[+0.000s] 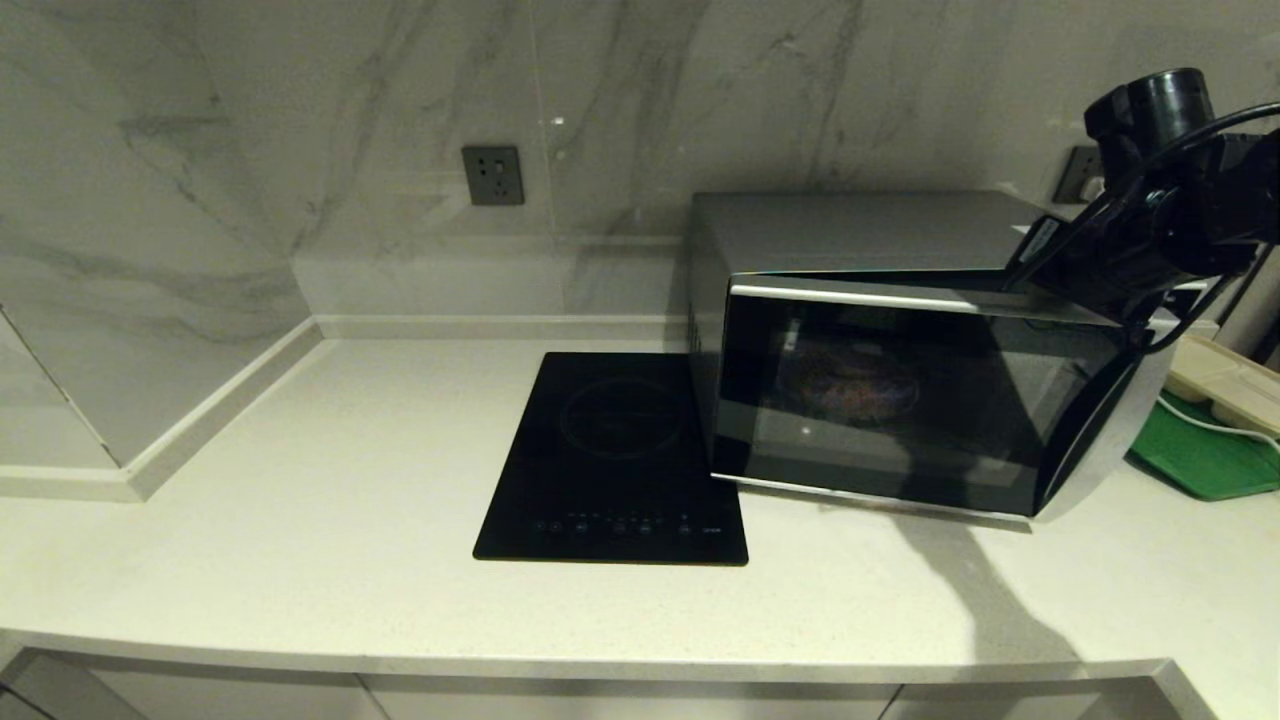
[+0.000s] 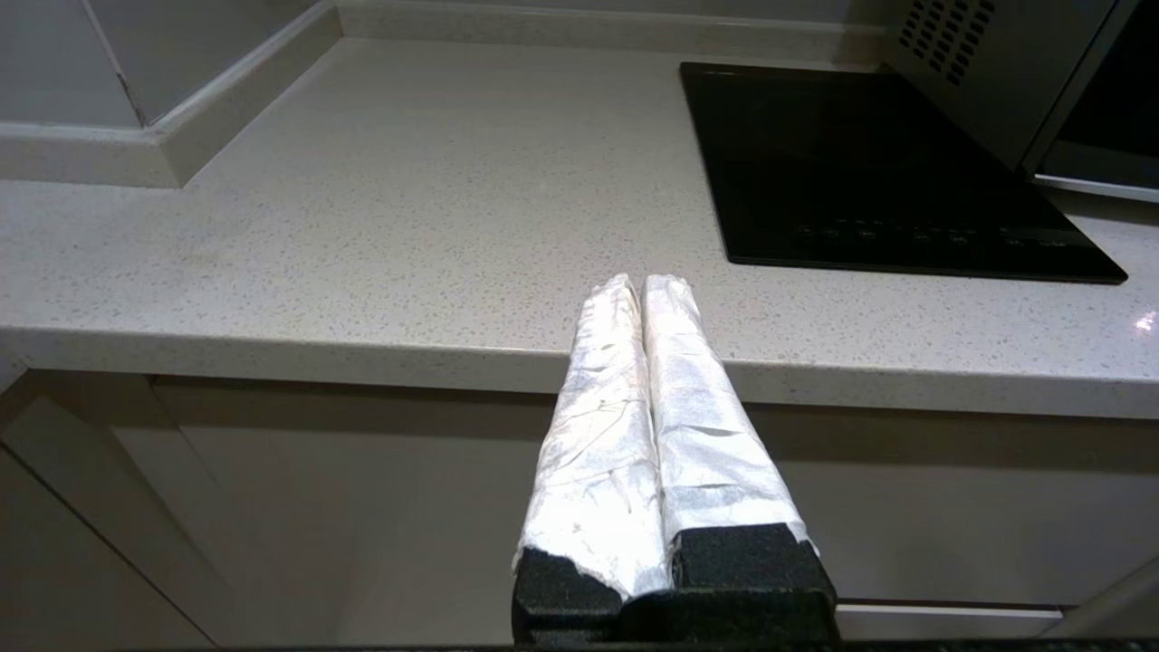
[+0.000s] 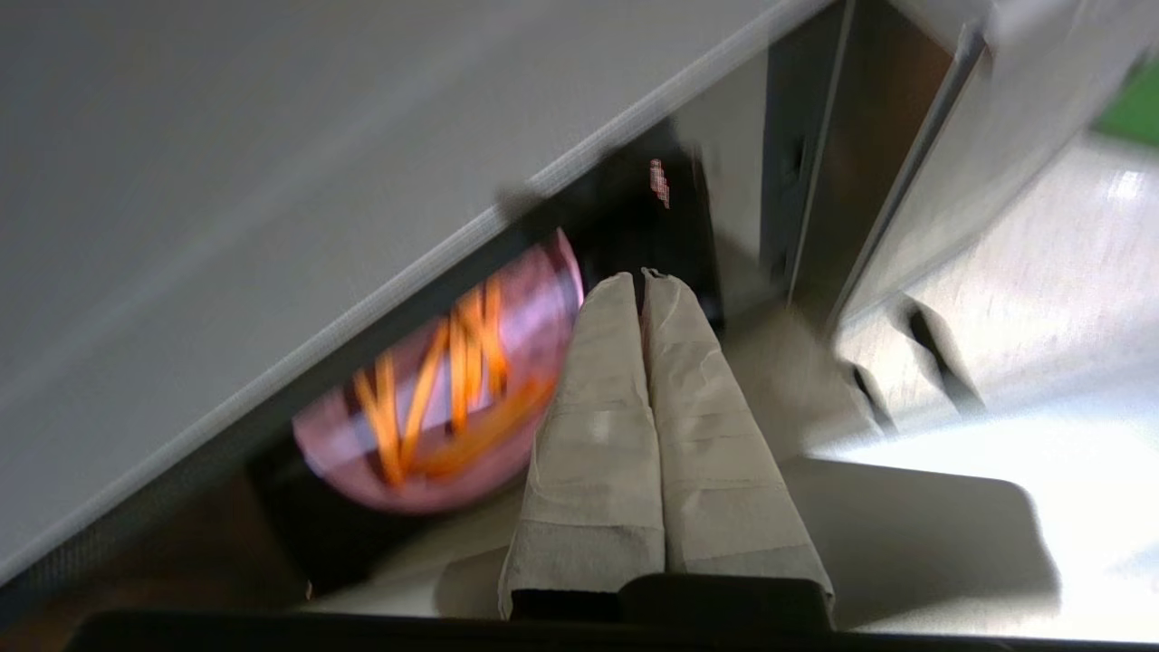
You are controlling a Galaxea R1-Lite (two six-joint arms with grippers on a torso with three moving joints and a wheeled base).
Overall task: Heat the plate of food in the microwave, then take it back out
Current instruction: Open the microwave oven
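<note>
The silver microwave (image 1: 860,232) stands on the counter's right half, its dark glass door (image 1: 960,440) slightly ajar on the right side. Through the glass the plate of food (image 1: 850,385) shows dimly inside. In the right wrist view the lilac plate (image 3: 507,299) with orange sticks lies in the cavity, just beside my right gripper (image 3: 641,274). That gripper is shut and empty, and its taped fingers (image 3: 598,426) point into the gap behind the door's top right corner. My left gripper (image 2: 641,279) is shut and empty, parked in front of the counter's front edge.
A flat black cooktop (image 1: 620,450) lies just left of the microwave. Right of the microwave a green tray (image 1: 1200,455) lies with a beige tray (image 1: 1225,385) resting on it. The marble wall behind holds a socket (image 1: 492,175).
</note>
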